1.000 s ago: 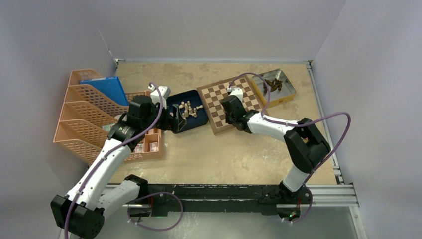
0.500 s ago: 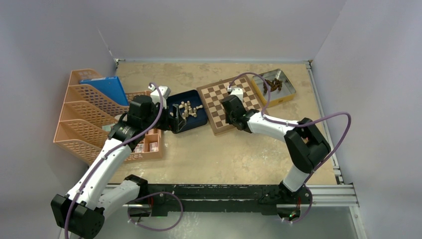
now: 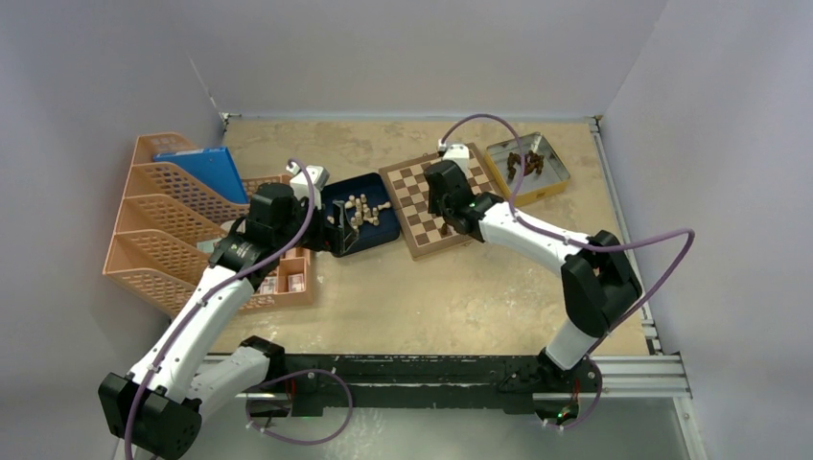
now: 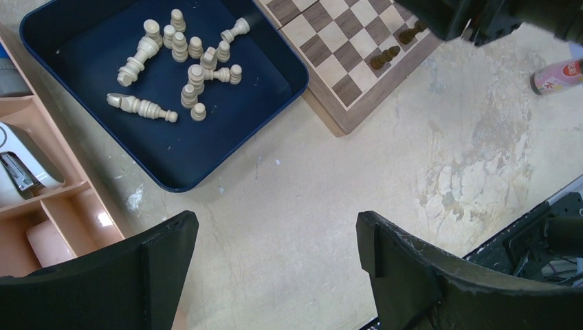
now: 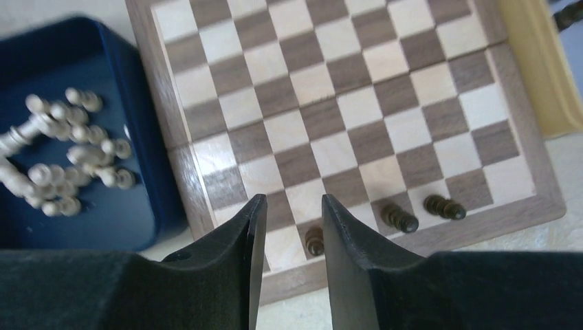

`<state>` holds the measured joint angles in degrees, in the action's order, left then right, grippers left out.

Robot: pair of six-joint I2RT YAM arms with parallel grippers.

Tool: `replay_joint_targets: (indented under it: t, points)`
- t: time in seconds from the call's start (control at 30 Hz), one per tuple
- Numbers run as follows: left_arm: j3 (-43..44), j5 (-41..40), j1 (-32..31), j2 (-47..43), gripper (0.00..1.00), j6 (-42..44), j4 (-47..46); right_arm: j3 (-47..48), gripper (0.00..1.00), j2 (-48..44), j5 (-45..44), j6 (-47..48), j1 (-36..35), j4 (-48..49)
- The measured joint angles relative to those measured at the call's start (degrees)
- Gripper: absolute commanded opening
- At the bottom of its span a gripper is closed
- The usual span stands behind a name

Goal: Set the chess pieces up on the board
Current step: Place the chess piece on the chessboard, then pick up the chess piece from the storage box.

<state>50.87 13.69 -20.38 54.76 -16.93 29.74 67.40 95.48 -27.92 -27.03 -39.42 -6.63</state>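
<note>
The board (image 3: 388, 177) lies at the back centre, between the blue tray (image 3: 369, 240) and the yellow tin (image 3: 554, 182). In the right wrist view three dark brown chess pieces (image 5: 314, 240) (image 5: 399, 217) (image 5: 443, 206) stand on the board's (image 5: 157, 103) near row. My right gripper (image 5: 292, 199) hovers above that row, jaws slightly apart and empty; it also shows in the top view (image 3: 448, 203). My left gripper (image 4: 275, 223) is wide open and empty over bare table, beside the tray (image 4: 227, 148) of cream pieces (image 4: 185, 62). More dark pieces (image 3: 525, 161) lie in the tin.
Orange file racks (image 3: 163, 220) with a blue folder (image 3: 206, 168) stand at the left. A pink desk organiser (image 4: 41, 213) lies beside the tray. A small pink bottle (image 4: 557, 75) lies on the table near the board.
My right gripper has drawn back from the board's near edge toward its middle and risen. The left arm has not moved.
</note>
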Motion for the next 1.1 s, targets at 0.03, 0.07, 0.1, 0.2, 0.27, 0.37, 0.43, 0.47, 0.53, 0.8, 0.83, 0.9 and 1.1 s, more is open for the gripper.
replay_joint_targets:
  t: [0.03,0.07,0.1,0.2,0.27,0.37,0.43,0.47,0.53,0.8,0.83,0.9,1.1]
  points:
    - [0.0,0.0,0.0,0.0,0.86,0.0,0.0,1.01,0.38,-0.02,-0.7,0.0,0.2,-0.04]
    - [0.0,0.0,0.0,0.02,0.86,0.0,0.0,1.97,0.38,-0.02,-1.18,0.07,0.48,0.04]
    - [0.0,0.02,0.0,0.07,0.86,0.0,0.0,2.95,0.38,-0.02,-1.51,0.09,0.96,0.13]
    - [0.0,0.26,0.0,0.44,0.86,0.0,-0.02,5.14,0.38,-0.02,-2.25,0.44,3.63,0.57]
    - [0.0,0.7,0.0,0.83,0.86,0.0,-0.02,6.4,0.38,-0.02,-2.58,0.68,6.56,1.05]
    - [0.0,1.16,0.0,1.07,0.86,0.0,0.0,8.39,0.37,0.15,-2.64,0.83,12.66,1.66]
    - [0.0,1.36,0.0,1.05,0.86,0.0,-0.02,10.01,0.37,0.87,-2.64,1.01,16.39,2.12]
    - [0.0,1.53,0.0,1.05,0.86,0.0,-0.02,10.71,0.36,1.36,-2.62,1.09,17.84,2.45]
    - [0.0,1.92,0.0,1.05,0.86,0.0,-0.04,12.28,0.36,2.82,-2.58,1.33,21.14,2.97]
    - [0.0,3.26,-0.28,0.98,0.86,-0.02,-0.04,13.53,0.38,8.74,1.16,5.51,28.72,5.11]
    - [0.0,3.3,-0.33,0.94,0.86,0.0,-0.04,13.53,0.38,9.31,2.08,5.97,29.07,5.42]
    - [0.0,3.48,-0.37,0.72,0.86,0.0,-0.04,13.64,0.38,11.06,3.78,7.34,29.88,6.43]
    - [0.0,3.61,-0.37,0.61,0.86,-0.02,-0.07,15.47,0.42,16.2,7.39,10.6,31.74,6.6]
